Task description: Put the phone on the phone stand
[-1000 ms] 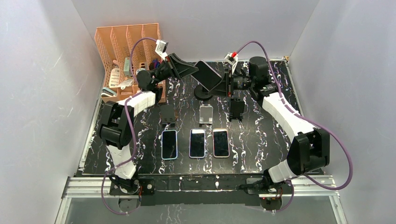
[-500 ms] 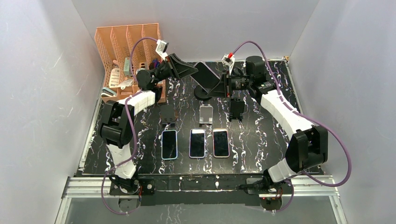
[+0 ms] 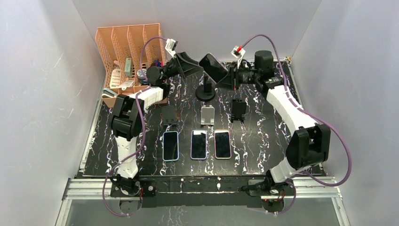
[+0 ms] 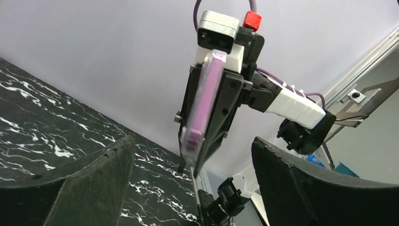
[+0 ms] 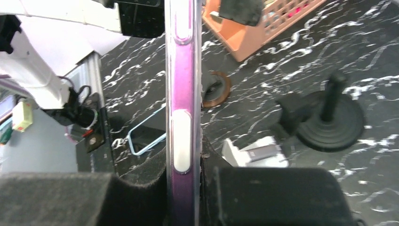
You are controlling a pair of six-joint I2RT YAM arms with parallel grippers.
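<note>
A phone with a purple edge [image 3: 214, 67] hangs tilted in the air over the back of the table, and my right gripper [image 3: 227, 75] is shut on it. It shows edge-on in the right wrist view, where the phone [image 5: 182, 94] is squeezed between the two black pads of the right gripper [image 5: 184, 167]. Below it stands a black phone stand [image 3: 205, 91] with a round base and a post, empty [image 5: 331, 117]. My left gripper [image 3: 188, 63] stands open just left of the phone and holds nothing. In the left wrist view the phone [image 4: 204, 101] sits beyond the wide-apart left gripper [image 4: 193, 188].
Three phones [image 3: 199, 144] lie flat in a row on the black marble table [image 3: 263, 141]. Behind them stand three small stands: black [image 3: 168, 114], white [image 3: 207, 114], black [image 3: 239, 109]. An orange wire rack [image 3: 124, 52] fills the back left corner.
My left gripper has opened and shifted slightly. The right gripper has moved the phone farther back above the round stand.
</note>
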